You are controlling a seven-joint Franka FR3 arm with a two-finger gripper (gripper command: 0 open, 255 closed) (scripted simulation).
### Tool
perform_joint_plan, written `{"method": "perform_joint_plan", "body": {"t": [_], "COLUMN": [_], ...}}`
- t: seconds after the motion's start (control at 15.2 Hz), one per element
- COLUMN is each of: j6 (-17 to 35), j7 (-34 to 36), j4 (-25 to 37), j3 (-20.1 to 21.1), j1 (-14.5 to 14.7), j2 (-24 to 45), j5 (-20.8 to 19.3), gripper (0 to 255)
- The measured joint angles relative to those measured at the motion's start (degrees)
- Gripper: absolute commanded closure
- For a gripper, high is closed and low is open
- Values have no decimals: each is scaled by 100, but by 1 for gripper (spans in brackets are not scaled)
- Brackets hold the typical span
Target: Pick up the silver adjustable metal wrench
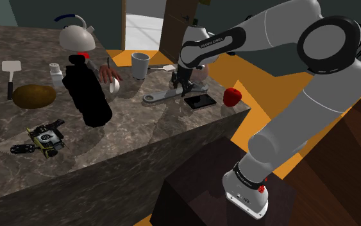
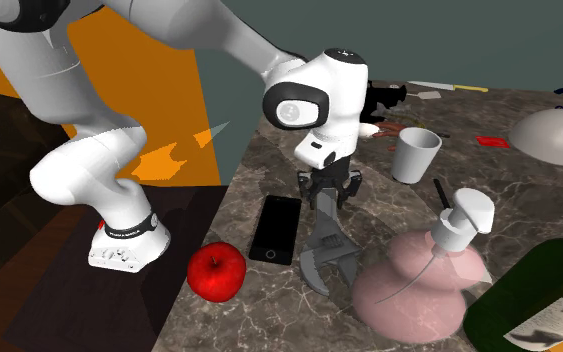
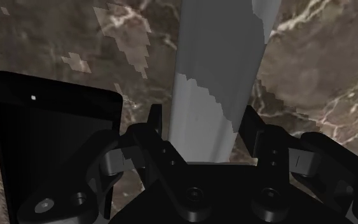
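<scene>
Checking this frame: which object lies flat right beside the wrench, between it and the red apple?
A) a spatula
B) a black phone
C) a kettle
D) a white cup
B: the black phone lies flat alongside the wrench, and the red apple sits on the phone's other side.
</scene>
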Motion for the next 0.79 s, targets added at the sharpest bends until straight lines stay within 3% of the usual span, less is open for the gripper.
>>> {"method": "perform_joint_plan", "body": {"t": [0.79], "j6": [-706], "j7": [-120], "j4": [391], "j3": [-25], "j1": [-8], "j2": [-314], "j5": [109], "gripper": [255]}}
